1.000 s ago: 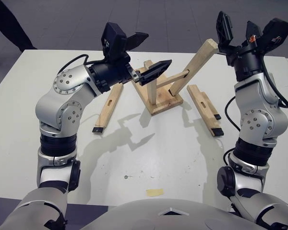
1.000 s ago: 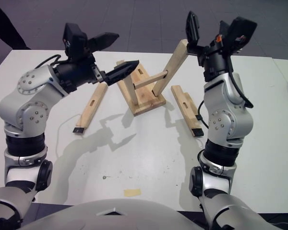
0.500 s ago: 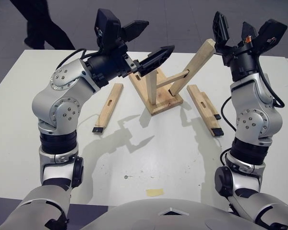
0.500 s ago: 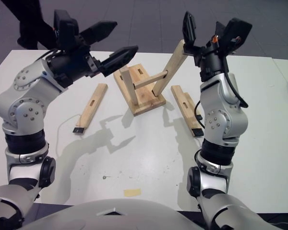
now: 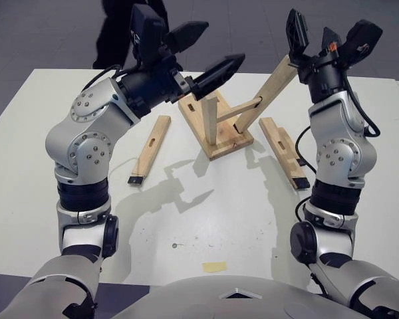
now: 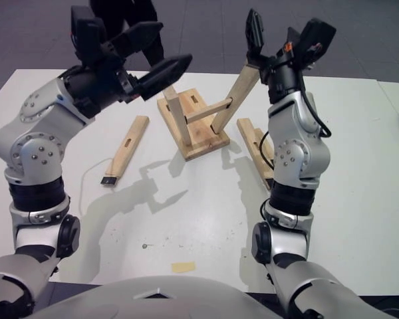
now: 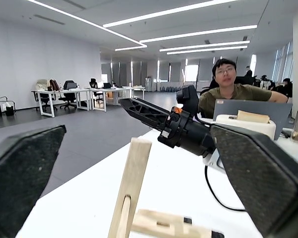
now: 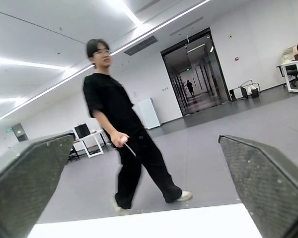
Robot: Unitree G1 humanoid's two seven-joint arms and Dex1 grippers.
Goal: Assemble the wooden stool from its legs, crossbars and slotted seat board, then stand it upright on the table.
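The left gripper (image 5: 206, 50) hangs in the air above the far left edge of the seat board (image 5: 219, 141). Its two fingers are spread wide and hold nothing. The right gripper (image 5: 327, 36) is also raised and spread wide with nothing between its fingers. It sits right at the top end of the slanted leg (image 5: 271, 86); one finger (image 5: 296, 30) may just touch that end, but the angle does not settle it.

The half-built stool rests on the white table (image 5: 219, 219), near its middle. The seat board lies flat, the upright leg (image 5: 210, 121) stands in it, and the crossbar (image 5: 238, 109) joins this leg to the slanted one. Two more legs lie flat on the table, apart from the stool: the left loose leg (image 5: 150, 146) beside the board on the left, and the right loose leg (image 5: 280, 145) just to its right.
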